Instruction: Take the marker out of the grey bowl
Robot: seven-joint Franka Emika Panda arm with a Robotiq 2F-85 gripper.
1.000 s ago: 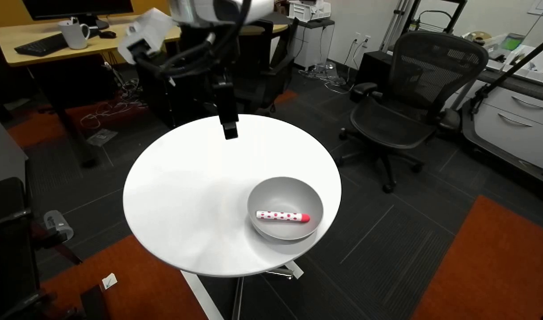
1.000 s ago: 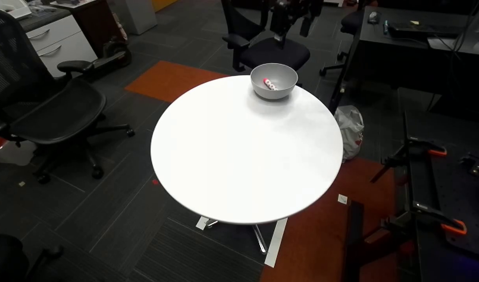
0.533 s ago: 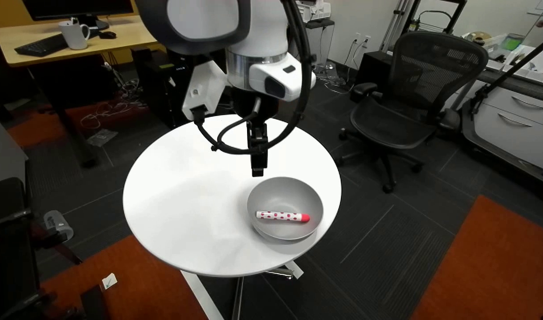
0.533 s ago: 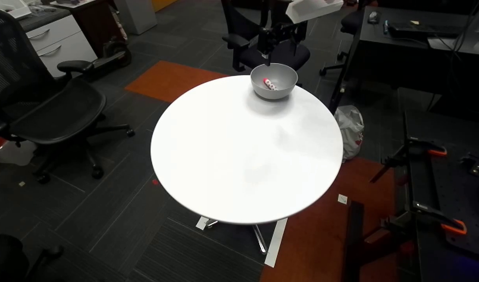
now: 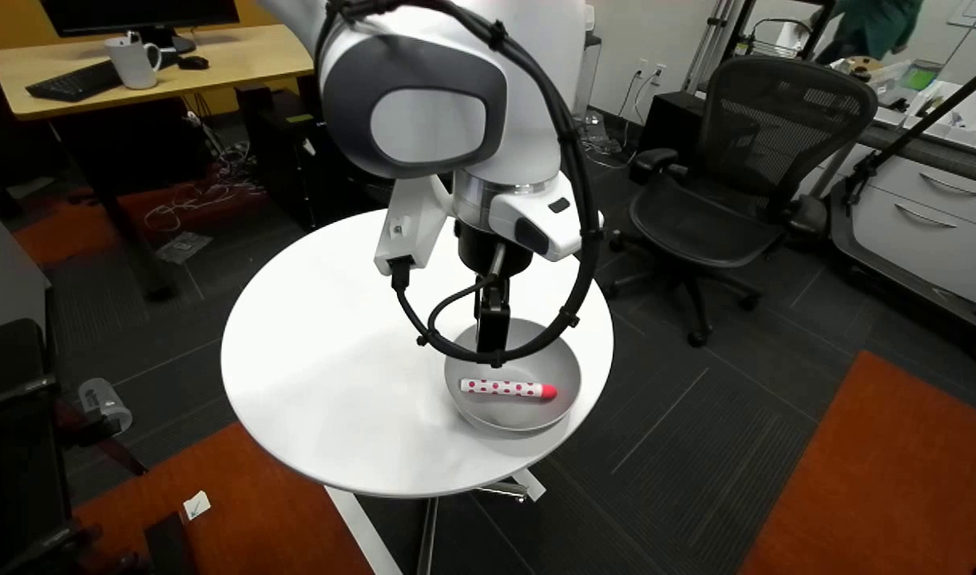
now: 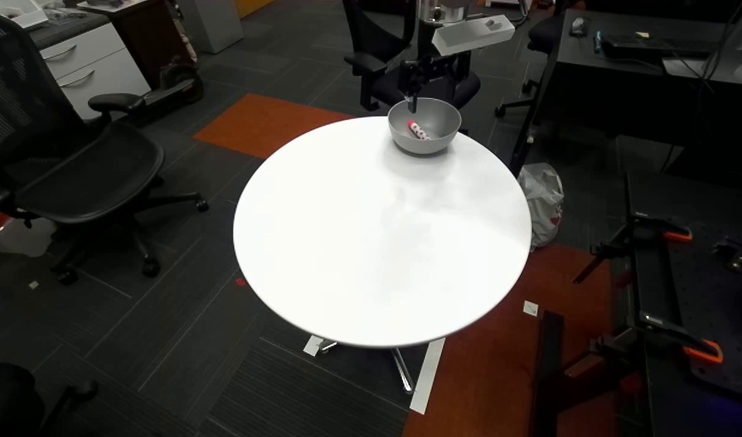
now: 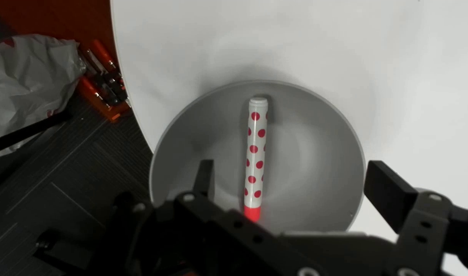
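Observation:
The marker, white with red dots and a red end, lies in the grey bowl; it shows in both exterior views point(image 5: 504, 388) point(image 6: 418, 130) and in the wrist view point(image 7: 256, 153). The grey bowl point(image 5: 513, 419) stands near the edge of the white round table point(image 5: 336, 359). My gripper point(image 7: 289, 170) is open and empty above the bowl. In the wrist view one finger point(image 7: 206, 178) is left of the marker and the other finger point(image 7: 387, 195) is over the bowl's right rim. The marker's red end is partly hidden behind the gripper there.
A mesh office chair point(image 5: 743, 160) stands beside the table. A dark chair point(image 6: 383, 79) is behind the bowl in an exterior view. A plastic bag point(image 6: 542, 200) lies by the table's edge. A desk point(image 5: 240, 68) with a mug point(image 5: 134, 62) is farther back.
My gripper has come down and across the table to above the bowl. The bowl and marker have not moved. A person now shows at the back in an exterior view.

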